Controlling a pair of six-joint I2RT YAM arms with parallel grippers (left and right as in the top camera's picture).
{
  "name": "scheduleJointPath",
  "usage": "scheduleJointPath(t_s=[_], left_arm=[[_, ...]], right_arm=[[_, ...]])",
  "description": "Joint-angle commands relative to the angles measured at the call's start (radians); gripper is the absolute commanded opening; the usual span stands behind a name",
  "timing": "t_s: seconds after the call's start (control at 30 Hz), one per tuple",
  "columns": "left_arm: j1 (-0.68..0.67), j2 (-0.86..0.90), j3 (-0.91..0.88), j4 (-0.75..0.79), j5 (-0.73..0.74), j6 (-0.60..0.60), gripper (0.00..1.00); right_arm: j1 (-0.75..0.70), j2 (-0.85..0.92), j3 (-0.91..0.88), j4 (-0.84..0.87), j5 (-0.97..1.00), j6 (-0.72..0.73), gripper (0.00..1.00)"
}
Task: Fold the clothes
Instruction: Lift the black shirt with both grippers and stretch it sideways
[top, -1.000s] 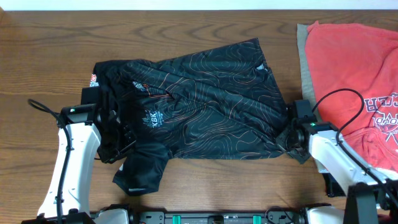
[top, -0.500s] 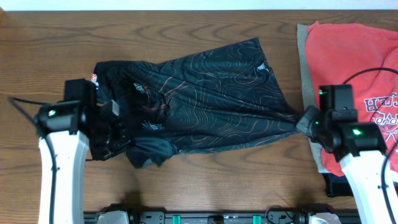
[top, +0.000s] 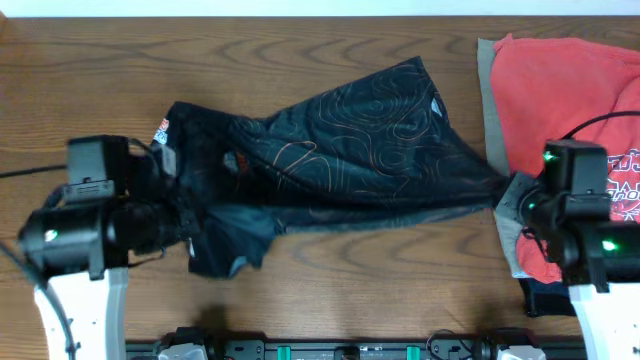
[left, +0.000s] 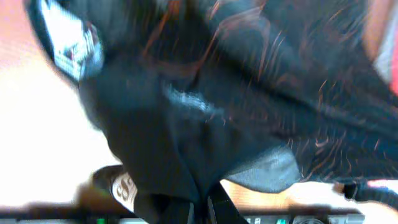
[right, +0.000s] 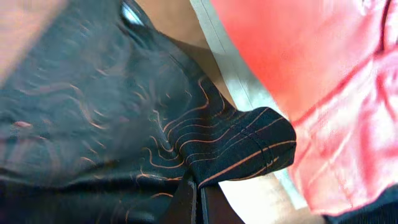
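The black jersey (top: 340, 150) with thin orange contour lines hangs stretched above the table between my two grippers. My left gripper (top: 185, 225) is shut on its left shoulder end; the cloth fills the left wrist view (left: 186, 124) and the fingers (left: 202, 208) pinch a fold. My right gripper (top: 503, 190) is shut on the jersey's hem corner (right: 249, 149), fingers (right: 198, 199) closed on it. The coral-red T-shirt (top: 560, 90) lies at the right on a beige garment (top: 490, 100), also in the right wrist view (right: 311, 68).
The wooden table (top: 300, 50) extends behind and in front of the jersey. A black cable (top: 600, 120) runs over the red shirt. The robot base rail (top: 330, 350) lies along the front edge.
Both arms have lifted and spread apart, raising the jersey's near edge off the table and pulling it taut. The near sleeve now hangs down at the left.
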Motion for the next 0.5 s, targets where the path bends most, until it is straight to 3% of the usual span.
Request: scheduleJointPath(t_s=[0.0, 0.47], left_arm=[[0.006, -0.026, 0.117, 0.034, -0.015, 0.027, 0.06], [0.006, -0.032, 0.447, 0.218, -0.226, 0.026, 0.06]], right_arm=[[-0.013, -0.035, 0.109, 0.019, 0.008, -0.049, 0.01], [-0.013, -0.043, 0.438, 0.086, 0.016, -0.203, 0.01]])
